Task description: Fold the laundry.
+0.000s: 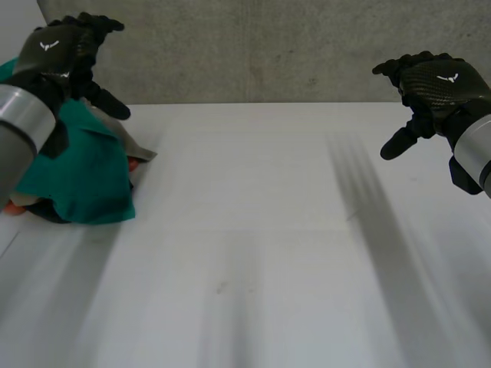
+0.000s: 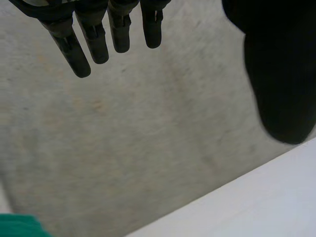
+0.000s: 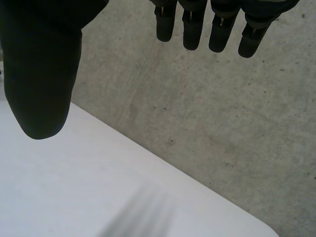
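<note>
**Soft pile waiting at the table's left edge**

The pile point(image 1: 73, 195) is lying heaped at the left edge of the table point(image 1: 268, 245), near its far-left corner, a green cloth point(image 1: 92, 161) topping grey, orange and dark pieces. It is probably handling light, limp and unbreakable, sagging when lifted; pinching 1 free corner of the green cloth seems the best hold. The left hand point(image 1: 61, 50) is hovering above the pile, fingers straight, gripping nothing. The right hand point(image 1: 433, 84) is hanging over the right edge, fingers relaxed, empty too. The table is offering smooth white room for folding; a concrete wall point(image 1: 253, 46) is standing behind its far edge.
</note>
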